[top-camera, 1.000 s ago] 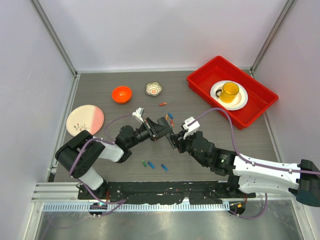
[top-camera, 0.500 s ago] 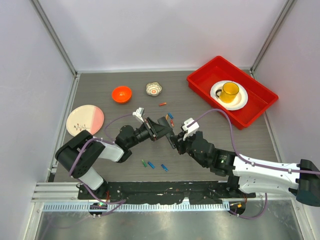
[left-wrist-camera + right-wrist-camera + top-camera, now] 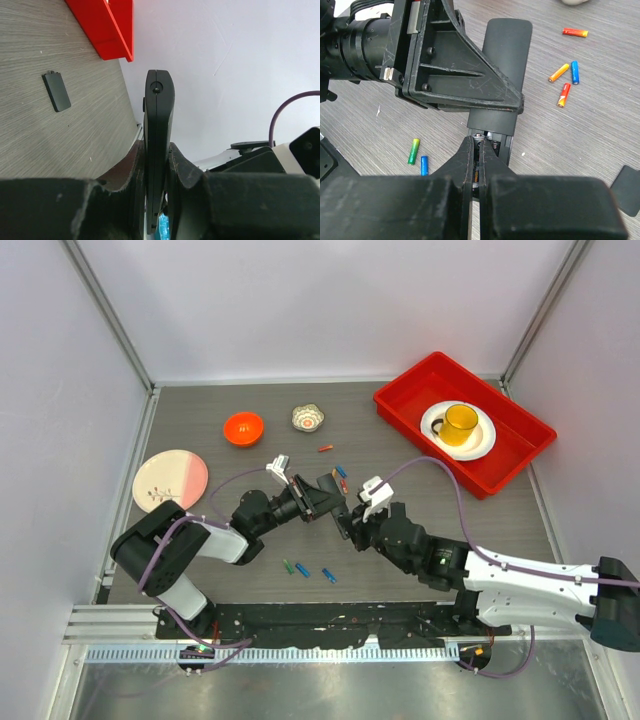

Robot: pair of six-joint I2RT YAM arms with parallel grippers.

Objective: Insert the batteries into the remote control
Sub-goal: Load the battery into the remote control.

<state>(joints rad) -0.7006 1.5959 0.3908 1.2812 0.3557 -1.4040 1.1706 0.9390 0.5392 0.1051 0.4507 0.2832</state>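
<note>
**Two grippers closed at one remote control, loose batteries around them**

Three loose batteries [image 3: 302, 570] lay nearest the arm bases, one green and two blue, strung along the grey table [image 3: 200, 410]. Just beyond them the arms met at mid-table.

The left gripper [image 3: 156, 165] was clamped on the remote control [image 3: 159, 115]. Its fingers pressed against both flat faces, and in the left wrist view the black body stood edge-on out of the jaws. The right gripper [image 3: 479, 145] was closed on nothing, its tips against a battery [image 3: 479, 136], of which only a silvery tip showed at the fingertips. That tip lay in the open compartment at the end of the remote control nearest the right wrist camera, directly below the left gripper's frame.

A small black flat panel [image 3: 56, 91] lay on the table, apart from the remote control. Past the grippers sat a loose cluster of three more batteries, an orange, a blue and a red-orange one, near one another but not touching. A single red one lay farther off again.

A pink plate [image 3: 170, 480] sat off to the left side. Toward the back wall stood an orange bowl [image 3: 243, 427] and, beside it, a small patterned bowl [image 3: 308, 418]. In the far right corner was a red tray [image 3: 520, 455] holding a white plate [image 3: 485, 440] with a yellow mug [image 3: 460, 423] on it, well apart from both grippers.
</note>
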